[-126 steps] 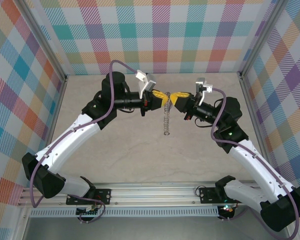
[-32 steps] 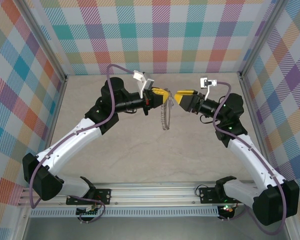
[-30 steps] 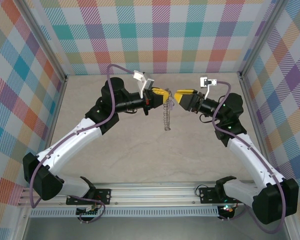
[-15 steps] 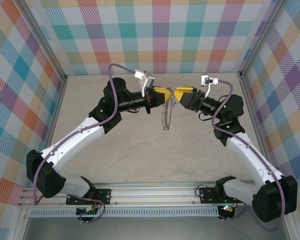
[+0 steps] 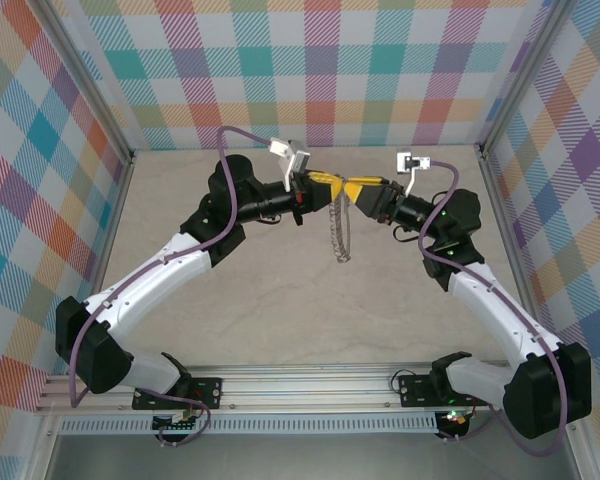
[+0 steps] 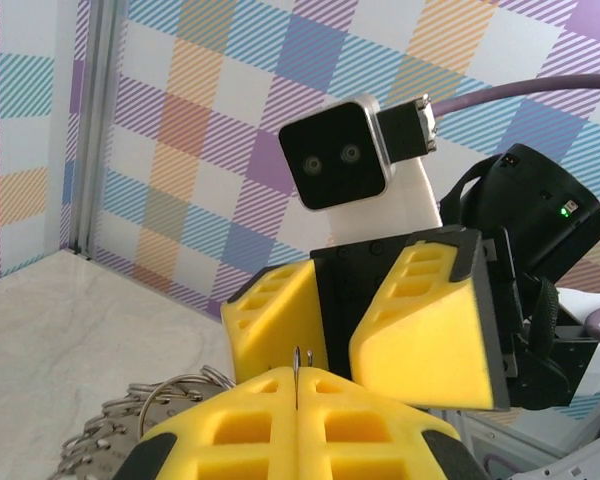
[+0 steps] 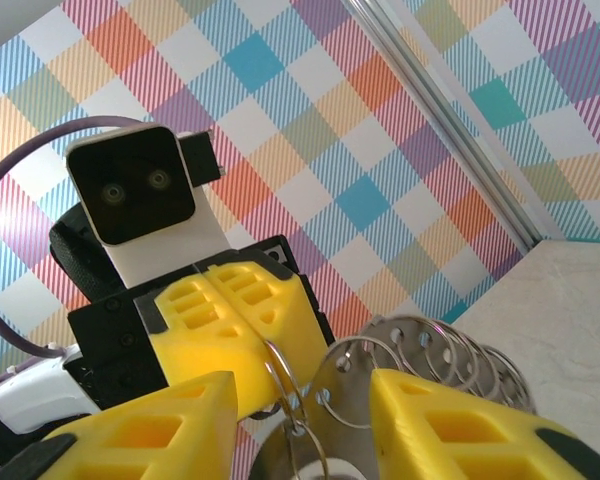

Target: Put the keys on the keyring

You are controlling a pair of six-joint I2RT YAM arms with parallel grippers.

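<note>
Above the pale, marbled tabletop [image 5: 280, 290], we see the left gripper [image 6: 298, 385] pressed shut on the thin wire of the keyring [image 5: 337, 232], a steel hoop fringed with small silvery pieces, dangling below. The right gripper [image 7: 300, 400] has its ribbed yellow fingers apart, straddling the hoop.
</note>
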